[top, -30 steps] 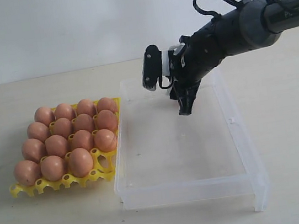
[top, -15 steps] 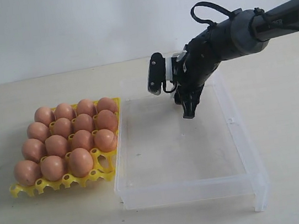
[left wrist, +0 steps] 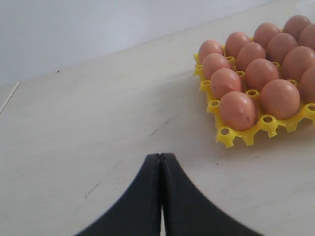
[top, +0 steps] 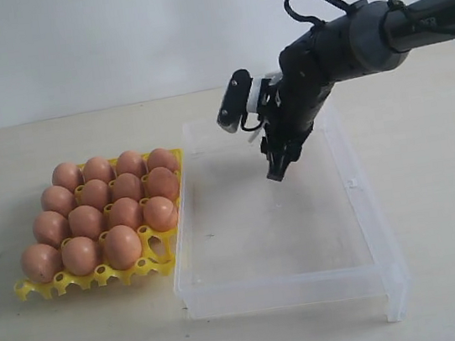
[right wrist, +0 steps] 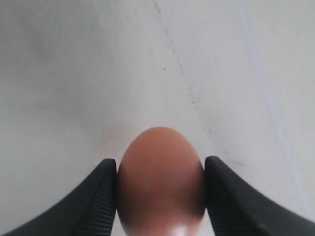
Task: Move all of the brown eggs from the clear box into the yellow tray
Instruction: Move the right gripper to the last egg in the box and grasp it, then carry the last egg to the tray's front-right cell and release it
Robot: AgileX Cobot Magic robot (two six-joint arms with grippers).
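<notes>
Exterior wide, front-on, wrists close, left shares yellow tray (left wrist: 235, 138)

The egg (right wrist: 160, 196) between the pads (right wrist: 100, 199) of my right claw (right wrist: 160, 164) has a smooth orange-brown shell with a soft sheen and one small bright glint low down. The pads are matt black and look rubbery, with fine ridges across their faces. My left claw (left wrist: 160, 157) is smooth matt black. The eggs (top: 123, 213) in the tray (top: 160, 248) have satin shells, faintly speckled. The tray is bright yellow glossy plastic. The box (top: 287, 291) is smooth clear plastic with slightly cloudy walls. The table (left wrist: 98, 108) is pale and matt, lightly scuffed with thin dark marks.
</notes>
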